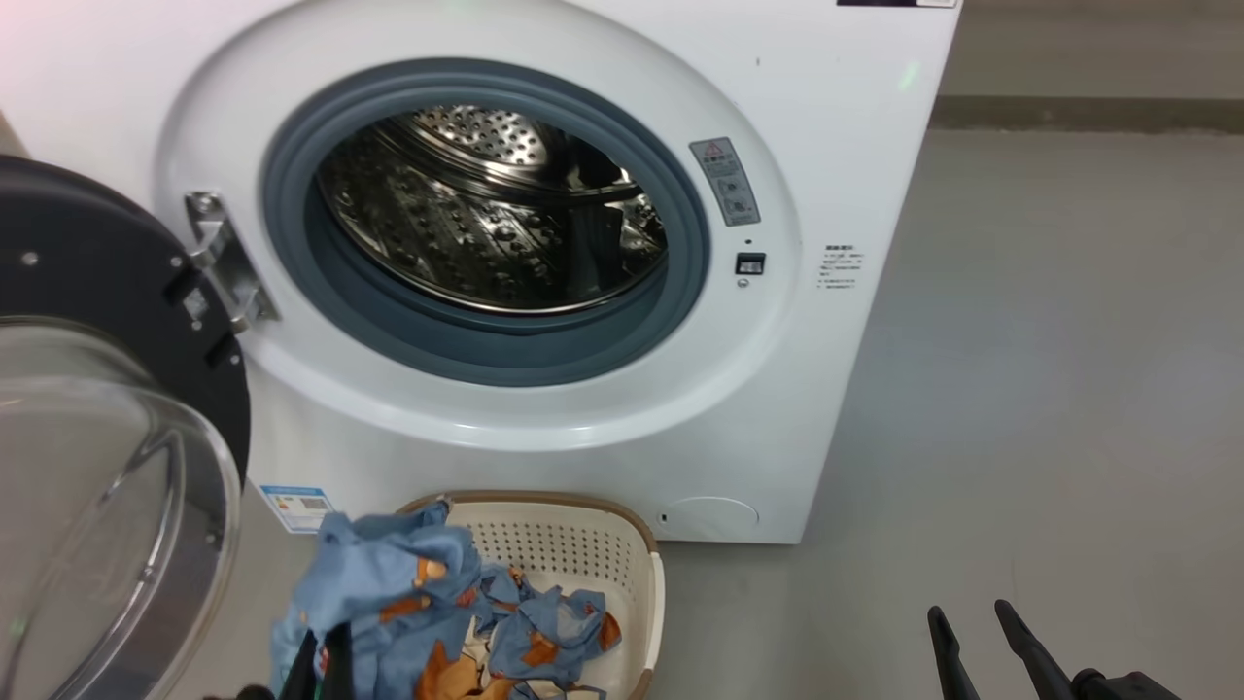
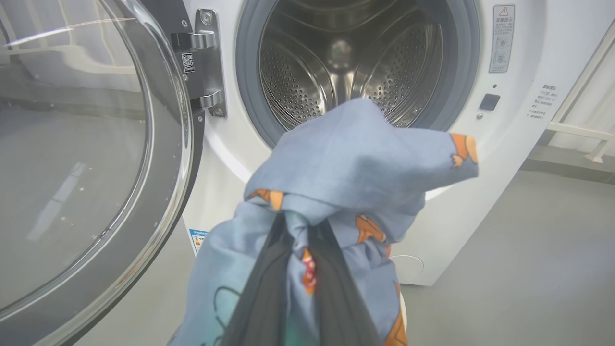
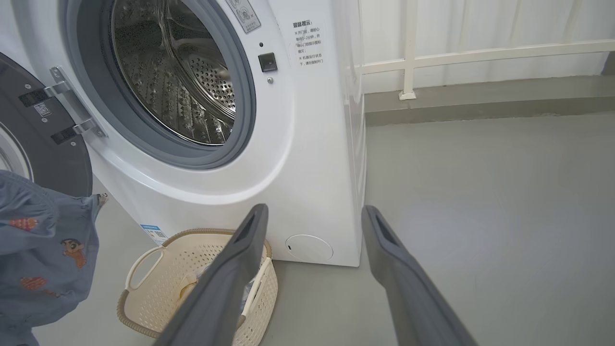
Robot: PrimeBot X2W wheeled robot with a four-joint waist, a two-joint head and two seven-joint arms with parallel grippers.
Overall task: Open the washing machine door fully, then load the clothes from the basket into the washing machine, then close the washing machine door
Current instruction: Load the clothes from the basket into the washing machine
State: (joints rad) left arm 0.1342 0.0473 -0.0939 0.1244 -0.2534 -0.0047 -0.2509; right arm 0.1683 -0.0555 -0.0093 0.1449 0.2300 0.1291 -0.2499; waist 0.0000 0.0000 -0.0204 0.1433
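Note:
The white washing machine [image 1: 855, 146] stands with its door [image 1: 87, 292] swung wide to the left, steel drum [image 1: 486, 214] bare. My left gripper [image 1: 326, 642] is shut on the light blue printed clothes [image 1: 389, 574], lifted above the cream basket [image 1: 583, 554]; more blue cloth [image 1: 549, 637] lies in the basket. In the left wrist view the clothes [image 2: 346, 163] bunch over my closed fingers [image 2: 259, 288] in front of the drum [image 2: 336, 57]. My right gripper [image 1: 967, 617] is open at the lower right, holding nothing. The right wrist view shows the basket [image 3: 158, 288] and lifted clothes [image 3: 43, 240].
Grey floor [image 1: 1050, 389] spreads to the right of the machine. A white railing [image 3: 480, 53] runs along the back wall. The open door's glass bowl [image 1: 97, 506] bulges out close to my left arm.

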